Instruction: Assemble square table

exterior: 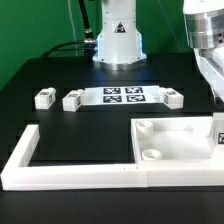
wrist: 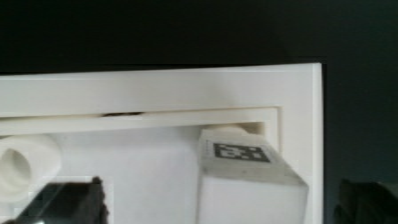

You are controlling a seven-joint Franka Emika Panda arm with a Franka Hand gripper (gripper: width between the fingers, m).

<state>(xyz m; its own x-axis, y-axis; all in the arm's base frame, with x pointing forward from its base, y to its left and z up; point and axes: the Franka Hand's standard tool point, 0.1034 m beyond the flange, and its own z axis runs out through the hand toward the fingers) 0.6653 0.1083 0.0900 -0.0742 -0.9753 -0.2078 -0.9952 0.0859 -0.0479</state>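
The white square slab lies rim side up at the exterior view's right, with a round hole in its near corner. A tagged leg block stands upright in the slab's corner at the right edge. My gripper hangs over that block. In the wrist view the block stands inside the rim between my dark fingers. The gripper looks open: slab shows between one finger and the block. Three loose leg blocks lie on the black table.
The marker board lies flat between the loose legs. The long white L-shaped border wall runs along the front and up the exterior view's left. The arm's white base stands at the back.
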